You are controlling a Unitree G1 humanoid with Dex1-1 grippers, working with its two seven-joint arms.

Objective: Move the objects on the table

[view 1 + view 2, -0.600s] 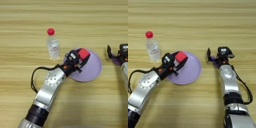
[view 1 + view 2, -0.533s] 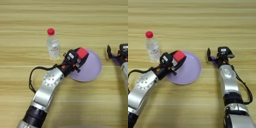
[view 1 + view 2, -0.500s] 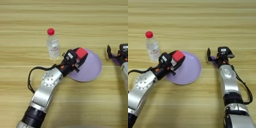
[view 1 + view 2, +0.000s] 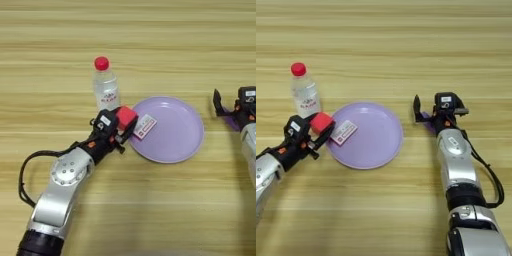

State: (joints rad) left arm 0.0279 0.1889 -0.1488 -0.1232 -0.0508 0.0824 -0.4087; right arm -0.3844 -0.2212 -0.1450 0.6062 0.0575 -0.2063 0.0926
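My left gripper point(image 4: 132, 125) is shut on the small red cube point(image 4: 126, 118) and holds it at the left rim of a purple plate point(image 4: 175, 135). A small white-and-pink box lies on the plate's left part. The clear water bottle point(image 4: 105, 85) with a red cap stands upright just behind the cube. Right of the plate, my right gripper point(image 4: 431, 111) stands open over the small purple bar point(image 4: 428, 121), which lies on the table point(image 4: 381, 55) between its fingers and is partly hidden by them.
The purple plate holds only the small white-and-pink box. A black cable point(image 4: 30, 165) loops beside my left forearm. Wooden table stretches behind the bottle and in front of the plate.
My left gripper has drawn back to the left with the red cube, from above the plate's middle to its left rim. The right arm, bottle and plate have not moved.
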